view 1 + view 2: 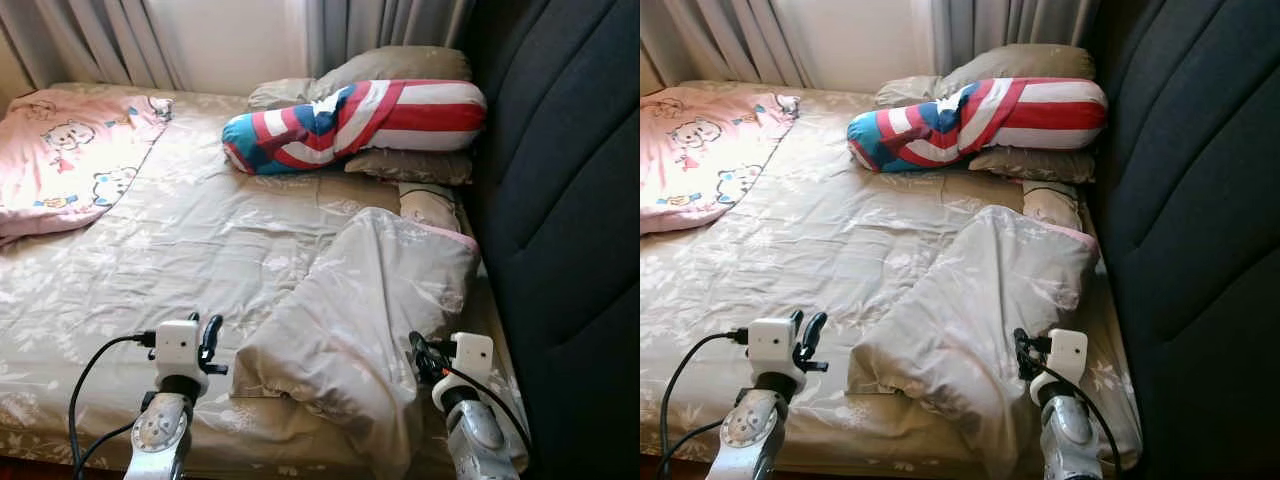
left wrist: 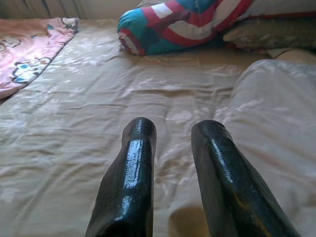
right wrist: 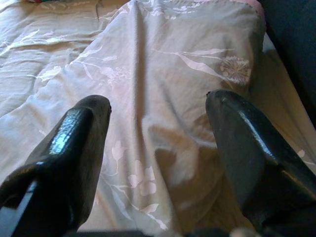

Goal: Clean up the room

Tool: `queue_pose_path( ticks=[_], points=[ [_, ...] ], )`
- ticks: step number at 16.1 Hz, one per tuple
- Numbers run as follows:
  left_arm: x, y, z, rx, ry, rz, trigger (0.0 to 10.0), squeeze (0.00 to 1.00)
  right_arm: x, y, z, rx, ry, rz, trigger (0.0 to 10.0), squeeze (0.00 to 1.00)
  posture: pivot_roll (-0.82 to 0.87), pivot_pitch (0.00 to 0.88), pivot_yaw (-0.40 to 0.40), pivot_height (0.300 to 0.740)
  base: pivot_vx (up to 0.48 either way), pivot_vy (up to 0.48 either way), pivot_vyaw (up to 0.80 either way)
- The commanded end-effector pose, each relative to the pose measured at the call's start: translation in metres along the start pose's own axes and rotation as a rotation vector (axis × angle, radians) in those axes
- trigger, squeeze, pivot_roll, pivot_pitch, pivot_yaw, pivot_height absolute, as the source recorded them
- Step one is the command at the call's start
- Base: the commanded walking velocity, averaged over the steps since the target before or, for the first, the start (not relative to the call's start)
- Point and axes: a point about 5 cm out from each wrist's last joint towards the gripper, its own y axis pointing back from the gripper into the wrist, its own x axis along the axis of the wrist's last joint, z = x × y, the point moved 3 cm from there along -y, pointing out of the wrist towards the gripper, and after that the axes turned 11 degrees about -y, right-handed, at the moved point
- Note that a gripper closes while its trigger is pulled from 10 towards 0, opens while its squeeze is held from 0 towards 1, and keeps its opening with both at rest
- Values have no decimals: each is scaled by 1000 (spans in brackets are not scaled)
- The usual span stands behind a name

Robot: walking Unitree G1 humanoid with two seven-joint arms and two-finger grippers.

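A crumpled beige floral quilt (image 1: 360, 300) lies bunched on the right front part of the bed. My right gripper (image 3: 160, 98) is open just above the quilt's near edge, with fabric under both fingers but nothing pinched. To the left of the quilt, my left gripper (image 2: 175, 126) hovers low over the bare sheet (image 1: 200, 240), fingers a little apart and holding nothing. A pink cartoon blanket (image 1: 70, 150) is spread over the far left corner.
A red, white and blue striped bolster (image 1: 360, 120) rests on beige pillows (image 1: 400, 65) at the head of the bed. A dark padded headboard (image 1: 560, 200) runs along the right side. Grey curtains (image 1: 100, 40) hang behind the bed.
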Motion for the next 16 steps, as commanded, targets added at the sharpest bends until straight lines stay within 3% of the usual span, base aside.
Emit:
queue_pose_path(
  ticks=[1,3,9,16],
  points=[
    [0,0,3,-14,25,-9,10000,0,2,1,1,-7,-5,17,10000,0,54,56,-78,740,0,349,0],
    [-1,-2,3,-18,18,-13,10000,0,2,1,0,-6,-9,21,10000,0,53,53,-77,740,0,407,0],
    [3,-1,2,-32,-2,-16,10000,0,3,1,-3,-11,-18,25,10000,0,57,63,-73,740,0,0,0],
    [3,-1,4,-36,8,-21,10000,0,1,-2,-2,-23,48,-11,10000,0,55,83,-71,725,0,0,0]
  ],
)
